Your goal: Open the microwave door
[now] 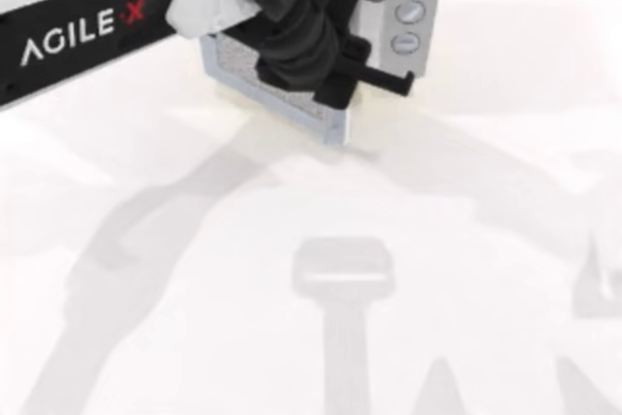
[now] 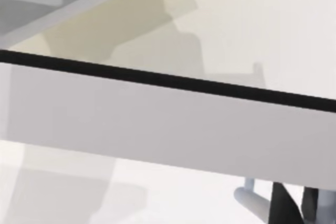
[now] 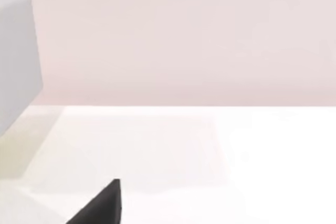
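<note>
boxy light grey microwave (image 1: pixel 413 7) at the far middle of the white table (image 1: pixel 292 337), two round knobs on its right panel, flat speckled-mesh door (image 1: pixel 282 94) swung partway out, black left gripper (image 1: pixel 389 80) at its free edge, can't tell its grip, right arm out of sight

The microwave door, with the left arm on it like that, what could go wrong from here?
The grey mesh-windowed microwave door stands only partly swung out, and the left end effector sits by its free edge; the hold is hidden, so it might slip off. The black wrist crowds the small light grey microwave, so a wider swing could shove it.
</note>
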`<act>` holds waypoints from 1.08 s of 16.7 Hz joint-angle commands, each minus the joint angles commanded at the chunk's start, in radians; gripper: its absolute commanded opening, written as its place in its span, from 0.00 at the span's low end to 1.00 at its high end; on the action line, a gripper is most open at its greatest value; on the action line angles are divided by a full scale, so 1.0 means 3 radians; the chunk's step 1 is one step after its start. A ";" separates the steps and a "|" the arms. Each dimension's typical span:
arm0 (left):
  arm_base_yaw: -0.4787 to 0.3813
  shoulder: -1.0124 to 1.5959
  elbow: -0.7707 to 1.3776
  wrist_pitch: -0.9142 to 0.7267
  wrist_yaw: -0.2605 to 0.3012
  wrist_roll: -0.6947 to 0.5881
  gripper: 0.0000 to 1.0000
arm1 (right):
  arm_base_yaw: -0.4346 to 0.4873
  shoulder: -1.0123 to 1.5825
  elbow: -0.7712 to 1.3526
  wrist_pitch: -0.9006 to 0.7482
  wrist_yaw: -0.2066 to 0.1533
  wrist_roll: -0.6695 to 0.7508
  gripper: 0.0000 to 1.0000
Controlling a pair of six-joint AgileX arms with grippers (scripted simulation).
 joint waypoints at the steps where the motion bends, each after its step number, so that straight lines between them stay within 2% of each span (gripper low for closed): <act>1: 0.0000 0.0000 0.0000 0.0000 0.0000 0.0000 0.00 | 0.0000 0.0000 0.0000 0.0000 0.0000 0.0000 1.00; 12: 0.0000 0.0000 0.0000 0.0000 0.0000 0.0000 0.00 | 0.0000 0.0000 0.0000 0.0000 0.0000 0.0000 1.00; 15: -0.0003 -0.0026 -0.0052 0.0015 0.0048 0.0037 0.00 | 0.0000 0.0000 0.0000 0.0000 0.0000 0.0000 1.00; 18: 0.0067 -0.0170 -0.0225 0.0079 0.0157 0.0255 0.00 | 0.0000 0.0000 0.0000 0.0000 0.0000 0.0000 1.00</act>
